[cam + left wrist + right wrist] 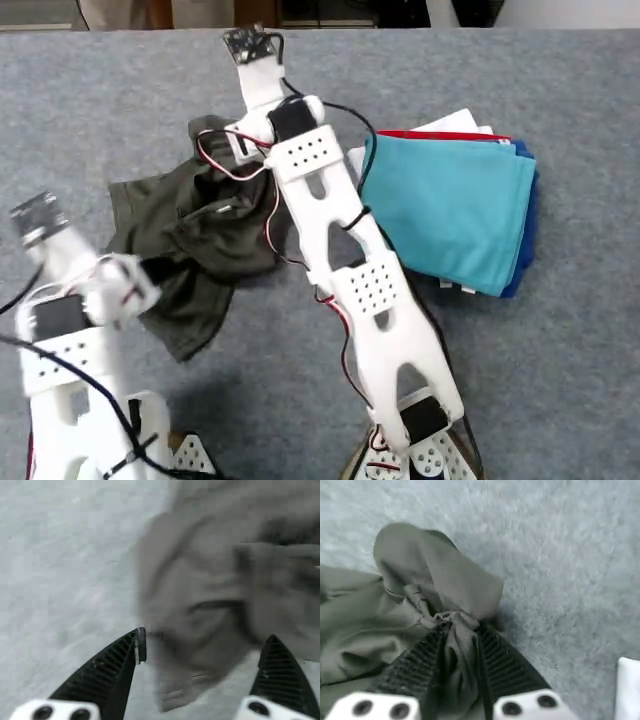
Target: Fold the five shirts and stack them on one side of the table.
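From above, the dark shirt [200,230] lies crumpled on the left half of the table [560,380], its long axis running from the far side down toward the near-left corner. The stack of folded shirts [450,210], teal on top, sits toward the right edge. The right gripper [232,135] is at the shirt's far end. The left gripper [130,280] is at its near-left end, so I'd say that loose end is the left arm's to take.

In the left wrist view, the left gripper [206,639] has its fingers spread wide, with the dark shirt [210,580] between and just beyond the tips.

In the right wrist view, the right gripper [460,625] pinches a bunched fold of the dark shirt [445,580].
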Controlling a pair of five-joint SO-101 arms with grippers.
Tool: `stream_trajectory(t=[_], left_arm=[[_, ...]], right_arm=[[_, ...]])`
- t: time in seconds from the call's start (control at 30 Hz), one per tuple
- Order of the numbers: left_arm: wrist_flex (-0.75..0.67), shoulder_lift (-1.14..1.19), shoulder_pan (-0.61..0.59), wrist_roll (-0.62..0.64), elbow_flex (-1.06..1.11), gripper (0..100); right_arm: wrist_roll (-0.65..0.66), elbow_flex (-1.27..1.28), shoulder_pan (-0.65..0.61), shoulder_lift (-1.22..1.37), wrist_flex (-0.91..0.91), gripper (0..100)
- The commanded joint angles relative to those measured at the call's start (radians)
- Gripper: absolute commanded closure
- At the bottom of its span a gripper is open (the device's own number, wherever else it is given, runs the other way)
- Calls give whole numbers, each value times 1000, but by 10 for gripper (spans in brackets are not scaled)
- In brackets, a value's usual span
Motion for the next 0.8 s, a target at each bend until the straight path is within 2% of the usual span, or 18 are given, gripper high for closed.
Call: stream_trajectory(t=[0.0, 0.13, 0.2, 0.37, 0.63, 0.77], left_arm=[[-138, 4, 161, 46, -54, 695], [-261, 128, 203, 52, -100, 767], [-265, 246, 199, 55, -172, 758], [-259, 544, 153, 115, -440, 757], [-112, 754, 127, -74, -600, 761], [-61, 753, 126, -86, -621, 761]], right_arm=[[-2, -8, 41, 41, -25, 997], [97, -8, 94, 108, -25, 997], [140, -12, 119, 128, -23, 997], [147, -73, 124, 148, -5, 997], [152, -74, 117, 156, -32, 997], [152, -74, 117, 156, -31, 997]])
